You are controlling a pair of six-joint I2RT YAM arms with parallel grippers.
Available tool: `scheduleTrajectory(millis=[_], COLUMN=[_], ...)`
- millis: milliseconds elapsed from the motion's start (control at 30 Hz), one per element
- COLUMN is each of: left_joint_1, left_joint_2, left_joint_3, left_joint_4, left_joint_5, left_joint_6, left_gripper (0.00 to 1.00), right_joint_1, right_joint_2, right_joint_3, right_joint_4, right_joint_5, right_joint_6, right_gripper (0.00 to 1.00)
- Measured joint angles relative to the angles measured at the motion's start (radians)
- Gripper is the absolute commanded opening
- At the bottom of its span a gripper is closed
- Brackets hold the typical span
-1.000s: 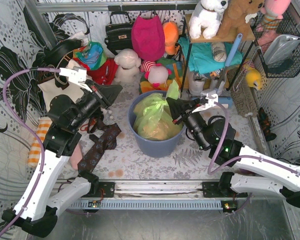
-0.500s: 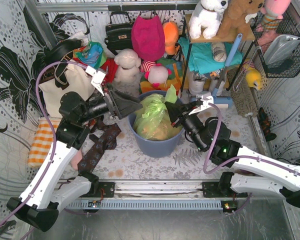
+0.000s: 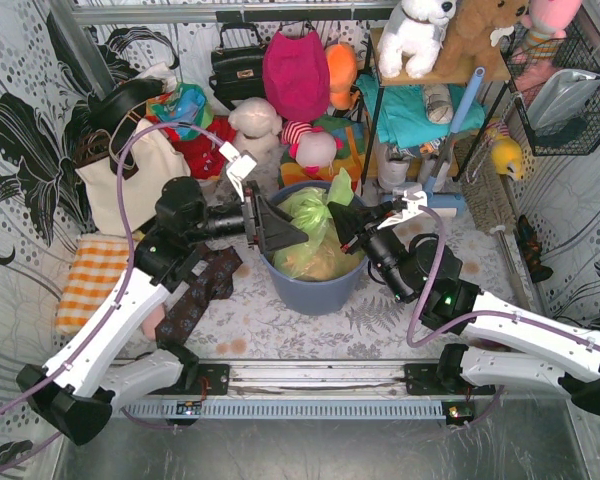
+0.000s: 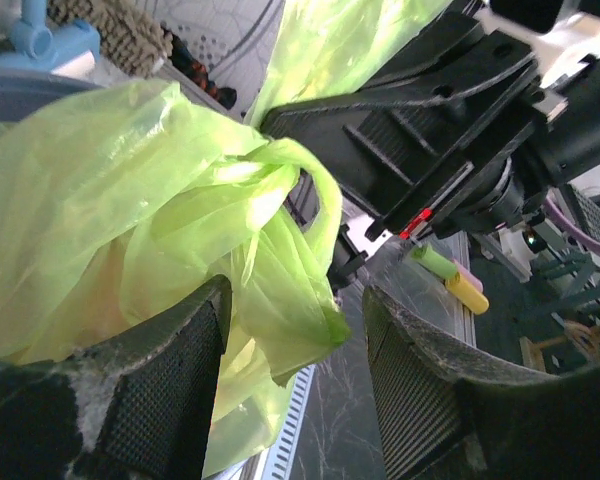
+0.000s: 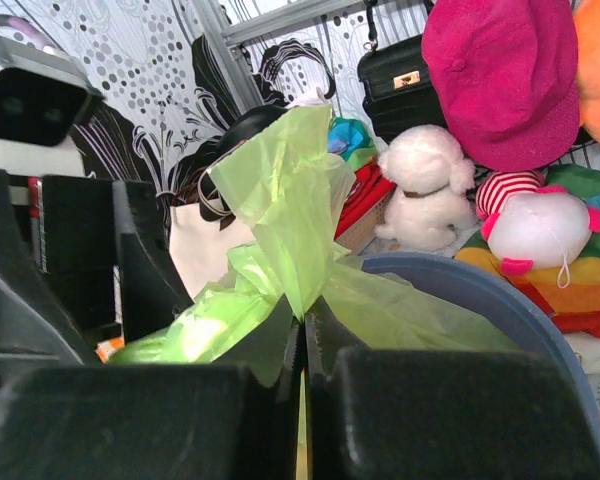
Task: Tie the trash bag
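I see the bag (image 3: pixel 302 225) sitting in the bin (image 3: pixel 320 292) on the floral-print table (image 3: pixel 310 325), with toys (image 3: pixel 255 122) piled against the patterned back wall (image 3: pixel 170 45). My right gripper (image 5: pixel 302 338) pinches a flap of the bag. My left gripper (image 4: pixel 292 322) is spread wide with another fold between its fingers.

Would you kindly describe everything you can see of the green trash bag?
The trash bag is thin, translucent lime-green plastic, crinkled, with tan showing through. It sits in the blue-grey bin. The right gripper is shut on an upright flap; the left gripper, jaws open, brackets a bunched fold.
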Motion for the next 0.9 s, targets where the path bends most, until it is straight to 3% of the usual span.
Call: scheduleTrajectory(millis=[400,567,733,900], left_joint_1=[-0.019,-0.019,-0.019,-0.019], left_joint_2=[0.024,0.021,0.021,0.021], left_joint_3=[0.050,0.077,0.089,0.119], left_joint_4=[-0.056,-0.061,-0.079,-0.145], left_joint_5=[-0.060,-0.076,-0.082,-0.122], left_joint_6=[0.038,0.050,0.062,0.095], left_gripper=[0.44,0.27,0.00,0.00], right_joint_1=[0.000,0.000,0.000,0.000], right_joint_2=[0.000,0.000,-0.001,-0.007], right_joint_3=[0.000,0.000,-0.002,-0.008], right_joint_4=[0.008,0.008,0.009,0.012], right_joint_5=[-0.011,-0.011,-0.011,-0.005], right_joint_6=[0.006,0.009,0.009,0.010], right_gripper=[0.00,0.00,0.00,0.00])
